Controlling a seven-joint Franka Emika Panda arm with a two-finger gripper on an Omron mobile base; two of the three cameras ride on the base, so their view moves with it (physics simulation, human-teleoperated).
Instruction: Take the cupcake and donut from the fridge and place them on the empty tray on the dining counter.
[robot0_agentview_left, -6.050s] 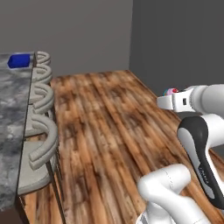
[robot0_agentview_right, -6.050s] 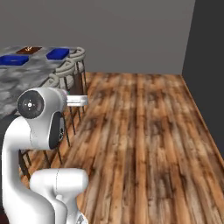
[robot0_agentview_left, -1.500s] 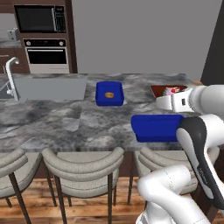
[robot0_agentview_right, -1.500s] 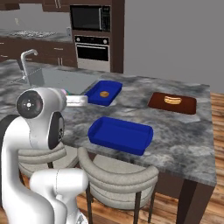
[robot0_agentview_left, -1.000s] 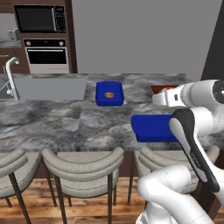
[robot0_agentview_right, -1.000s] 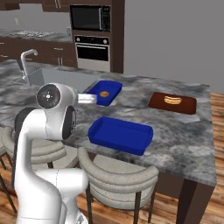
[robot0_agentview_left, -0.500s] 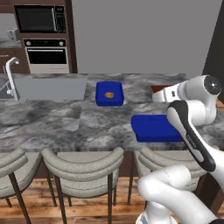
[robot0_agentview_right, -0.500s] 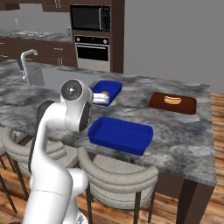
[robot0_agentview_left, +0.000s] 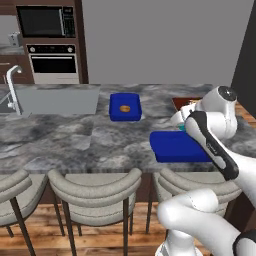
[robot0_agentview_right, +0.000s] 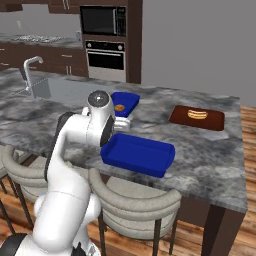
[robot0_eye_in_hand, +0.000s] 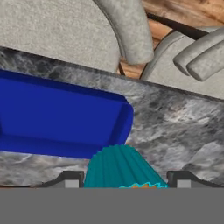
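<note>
Hand view: fingers clasp the cupcake between them, near the tray.

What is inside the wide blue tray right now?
The tray shows a bare blue floor in both base views. The gripper holds the cupcake beside it. The arm covers the tray's right end in the left base view.

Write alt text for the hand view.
A teal-wrapped cupcake sits between the gripper tips at the bottom of the view, beside a corner of the empty blue tray on the marbled dining counter. Grey stool backs and wood floor show past the counter's edge.
</note>
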